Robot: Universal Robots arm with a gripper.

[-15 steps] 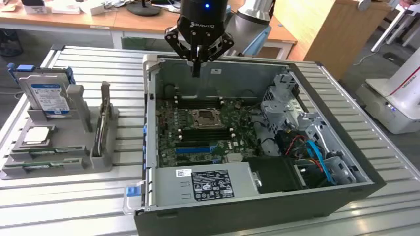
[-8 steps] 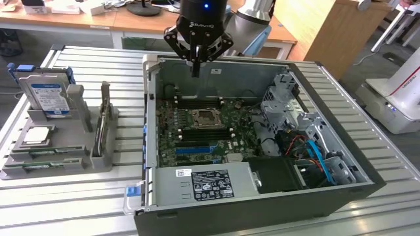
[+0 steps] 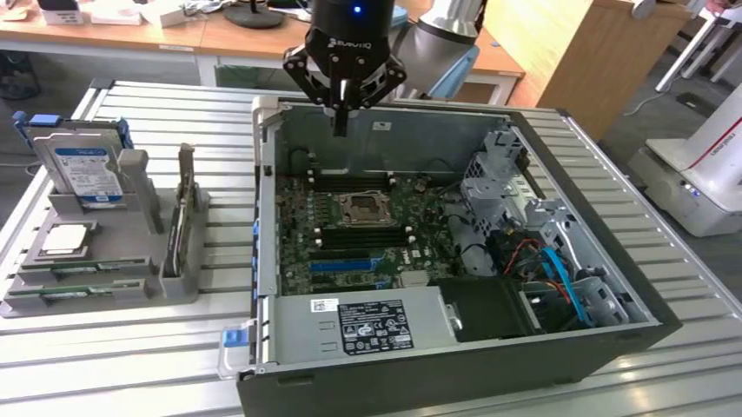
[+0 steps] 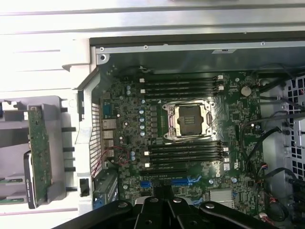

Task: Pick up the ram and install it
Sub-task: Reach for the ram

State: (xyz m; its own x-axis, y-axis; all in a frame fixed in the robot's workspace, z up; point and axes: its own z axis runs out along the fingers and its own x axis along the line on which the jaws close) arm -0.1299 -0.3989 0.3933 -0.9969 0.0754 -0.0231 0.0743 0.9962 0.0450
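Exterior view: the end effector (image 3: 340, 122) hangs over the rear wall of the open computer case (image 3: 464, 373), fingers drawn together and gripping nothing. The ram (image 3: 180, 213) stands on edge in a grey holder (image 3: 186, 282) on the bench (image 3: 116, 365) — at the exterior view's left of the case.

Wrist view: the ram is a green strip, seated in the holder — just beside the case.
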